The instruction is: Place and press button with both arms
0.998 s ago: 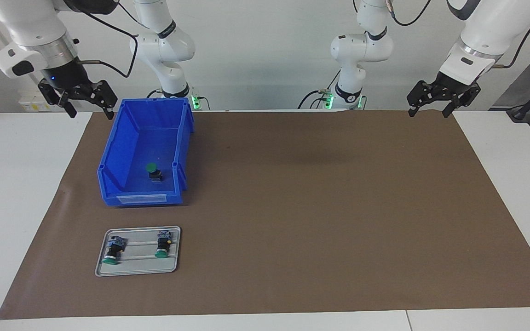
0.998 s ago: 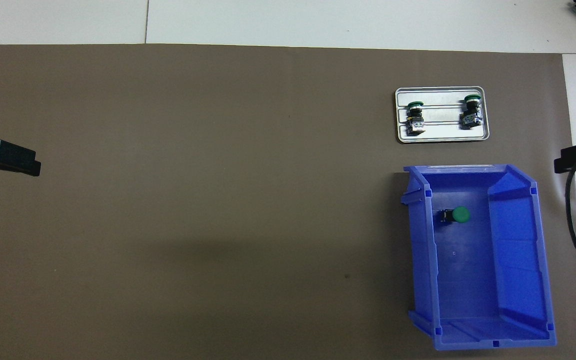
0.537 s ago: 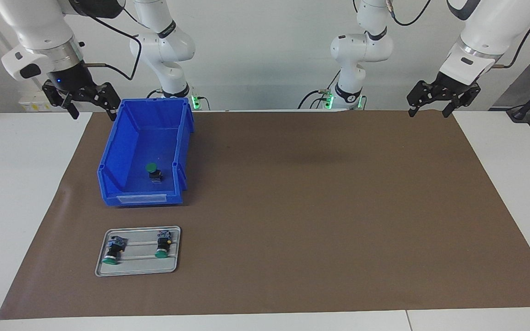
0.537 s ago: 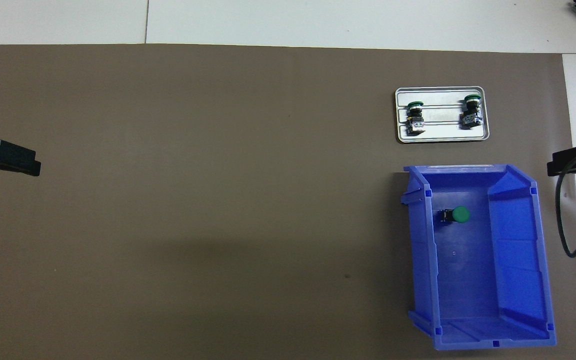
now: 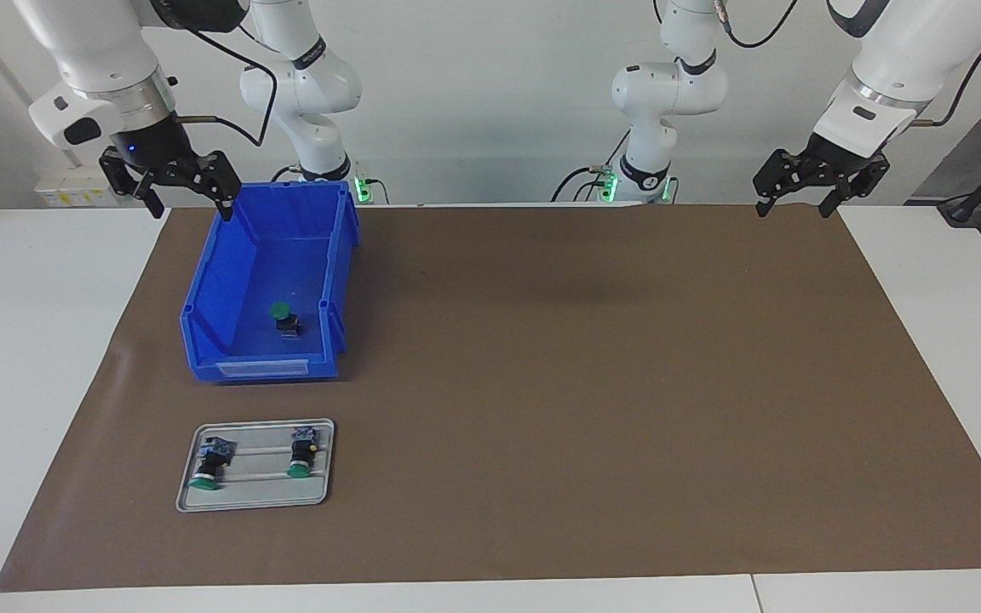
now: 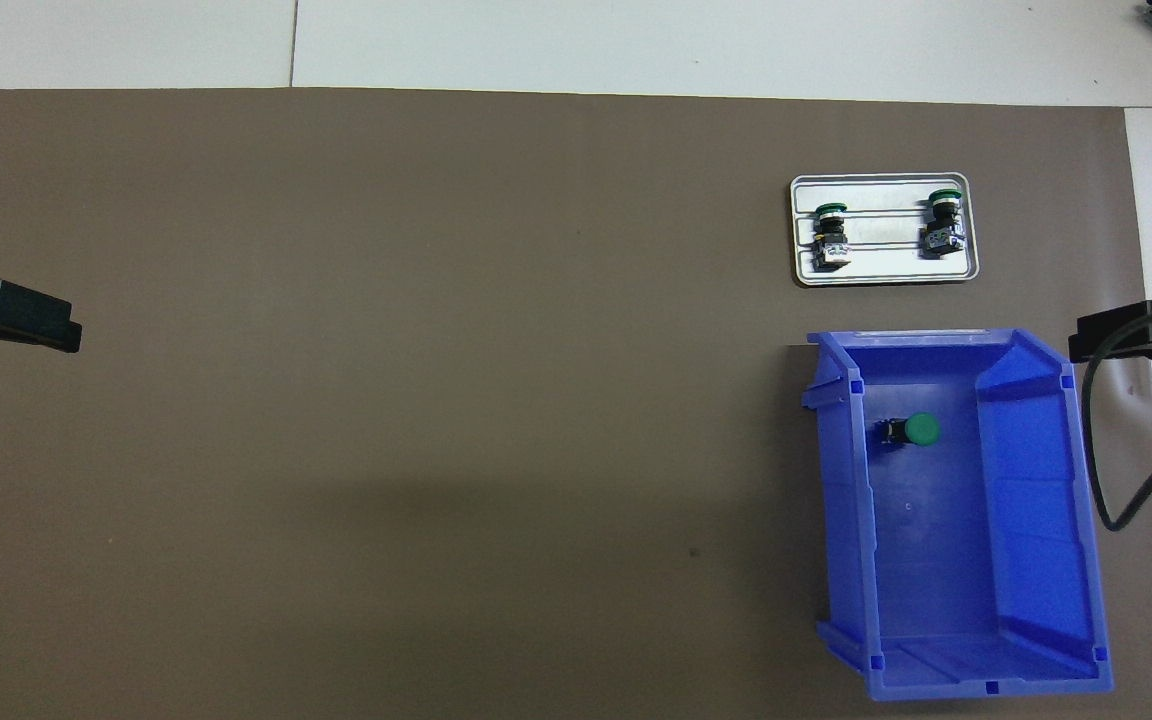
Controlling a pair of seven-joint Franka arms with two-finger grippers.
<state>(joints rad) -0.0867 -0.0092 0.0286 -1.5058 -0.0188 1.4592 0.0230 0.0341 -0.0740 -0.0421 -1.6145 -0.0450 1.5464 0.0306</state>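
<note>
One button [image 5: 284,317] with a green cap lies on the floor of the blue bin [image 5: 261,368], also seen in the overhead view [image 6: 914,430]. Two near-identical buttons [image 5: 205,466] [image 5: 299,455] lie on a small grey tray [image 5: 252,495]. My right gripper [image 5: 191,209] is open and empty, raised beside the bin at the right arm's end. My left gripper [image 5: 794,207] is open and empty, raised over the mat's edge at the left arm's end, where the arm waits.
A brown mat [image 5: 593,383] covers most of the white table [image 5: 31,340]. In the overhead view the tray [image 6: 881,275] lies just farther from the robots than the bin [image 6: 1036,500]. A black cable [image 6: 1096,470] hangs from the right arm beside the bin.
My right gripper has moved slightly sideways beside the bin, still open. The left arm, the buttons, the bin and the tray have not moved.
</note>
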